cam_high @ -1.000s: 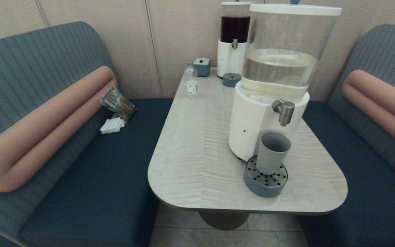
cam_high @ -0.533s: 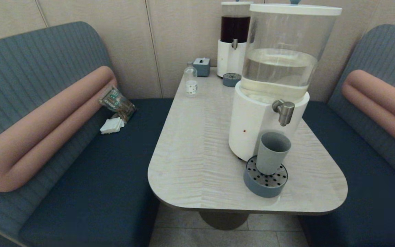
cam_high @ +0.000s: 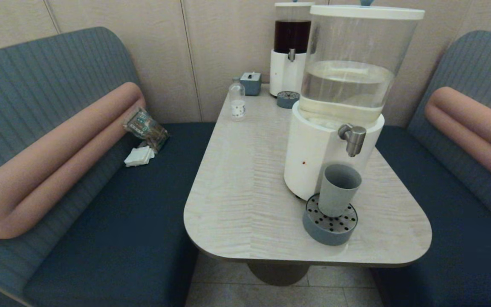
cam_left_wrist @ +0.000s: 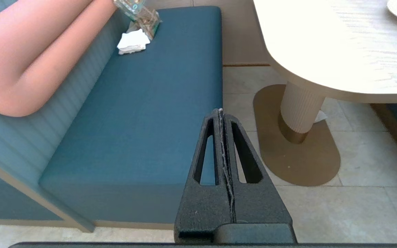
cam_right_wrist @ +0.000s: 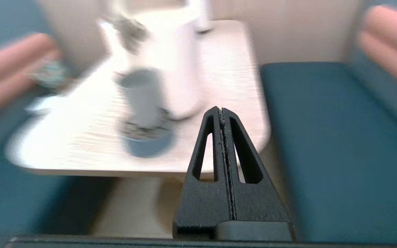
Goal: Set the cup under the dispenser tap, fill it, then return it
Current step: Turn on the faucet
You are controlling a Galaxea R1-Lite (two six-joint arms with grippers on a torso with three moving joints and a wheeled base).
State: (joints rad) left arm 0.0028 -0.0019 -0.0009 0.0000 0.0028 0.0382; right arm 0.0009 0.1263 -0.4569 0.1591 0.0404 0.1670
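Observation:
The grey-blue cup (cam_high: 338, 189) stands upright on the round perforated drip tray (cam_high: 330, 226), straight below the steel dispenser tap (cam_high: 353, 137) of the big white-based dispenser (cam_high: 330, 128). Neither arm shows in the head view. My left gripper (cam_left_wrist: 221, 112) is shut and empty, low beside the left bench, over the floor near the table's pedestal. My right gripper (cam_right_wrist: 221, 109) is shut and empty too, raised above table height by the table's near right corner; the cup (cam_right_wrist: 142, 96) and tap (cam_right_wrist: 129, 32) show blurred beyond it.
A small clear bottle (cam_high: 237, 102), a grey box (cam_high: 251, 82) and a dark-liquid dispenser (cam_high: 290, 47) with its own small tray (cam_high: 287, 99) stand at the table's far end. A packet (cam_high: 145, 128) and white napkins (cam_high: 139, 156) lie on the left bench.
Nothing has moved in the head view. The blur in the right wrist view suggests that arm is in motion.

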